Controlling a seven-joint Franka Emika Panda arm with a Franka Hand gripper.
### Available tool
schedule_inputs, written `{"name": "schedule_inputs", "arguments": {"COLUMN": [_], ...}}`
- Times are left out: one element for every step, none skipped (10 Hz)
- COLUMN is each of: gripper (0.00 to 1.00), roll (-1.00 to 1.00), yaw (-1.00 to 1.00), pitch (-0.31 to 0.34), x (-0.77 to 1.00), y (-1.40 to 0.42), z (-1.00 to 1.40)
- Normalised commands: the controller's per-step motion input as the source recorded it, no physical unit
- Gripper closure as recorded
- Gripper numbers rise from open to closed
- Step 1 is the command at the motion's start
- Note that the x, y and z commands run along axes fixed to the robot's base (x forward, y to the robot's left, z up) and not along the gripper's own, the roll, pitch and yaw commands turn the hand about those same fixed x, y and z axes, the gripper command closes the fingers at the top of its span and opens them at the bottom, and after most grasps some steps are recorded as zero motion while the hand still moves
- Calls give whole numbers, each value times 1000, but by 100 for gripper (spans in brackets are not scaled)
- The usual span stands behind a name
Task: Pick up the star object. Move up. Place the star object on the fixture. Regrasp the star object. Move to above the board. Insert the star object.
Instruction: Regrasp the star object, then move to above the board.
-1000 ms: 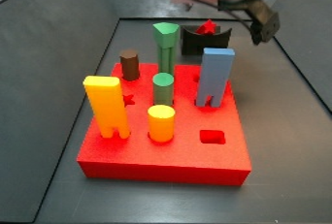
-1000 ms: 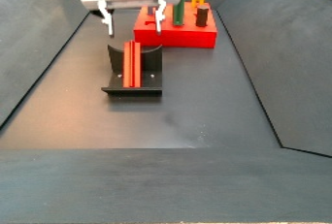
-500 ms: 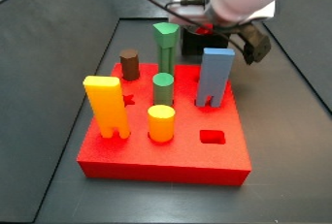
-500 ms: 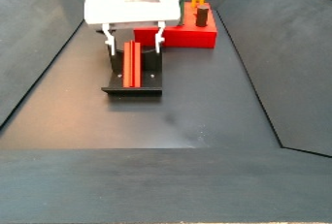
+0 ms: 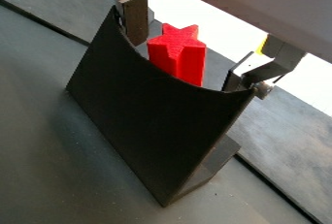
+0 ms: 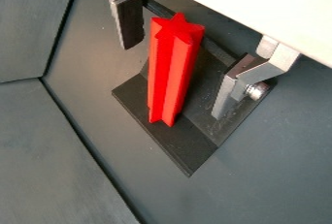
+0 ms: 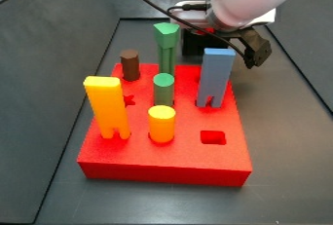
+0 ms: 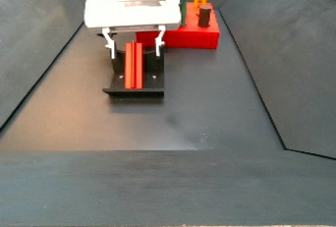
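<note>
The star object (image 5: 178, 53) is a bright red bar with star-shaped ends. It lies in the hollow of the dark fixture (image 5: 143, 112), and shows in a wrist view (image 6: 173, 68) and in a side view (image 8: 133, 66). My gripper (image 5: 192, 46) is open and straddles the bar, one finger (image 6: 127, 19) on each side with a gap to the bar. It also shows in a side view (image 8: 133, 42). In a side view my gripper (image 7: 232, 36) hides the star object. The red board (image 7: 169, 151) lies apart from the fixture (image 8: 136, 85).
On the board stand a yellow slotted peg (image 7: 105, 102), a yellow cylinder (image 7: 162, 124), a green cylinder (image 7: 164, 88), a tall green peg (image 7: 166, 44), a blue peg (image 7: 216, 73) and a brown cylinder (image 7: 131, 66). Sloping dark walls (image 8: 39, 64) flank the floor.
My gripper has come down over the fixture and now straddles the star object. The star object has stayed in the fixture.
</note>
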Motion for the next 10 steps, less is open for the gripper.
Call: {"name": "schedule_inputs", "arguments": {"gripper": [0, 100, 100, 100, 100, 100, 100, 100, 100, 100], "roll": [52, 0, -13, -16, -27, -39, -48, -59, -66, -75], "yaw": [24, 0, -51, -58, -86, -117, -140, -164, -166, -152], "pitch": [27, 0, -215, -212, -195, -157, -122, -72, -47, 4], "x": [15, 0, -91, -94, -103, -102, -101, -101, -100, -102], "y": [-4, 0, 6, 5, 4, 6, 6, 8, 9, 10], "z": [-184, 0, 1000, 1000, 1000, 1000, 1000, 1000, 1000, 1000]}}
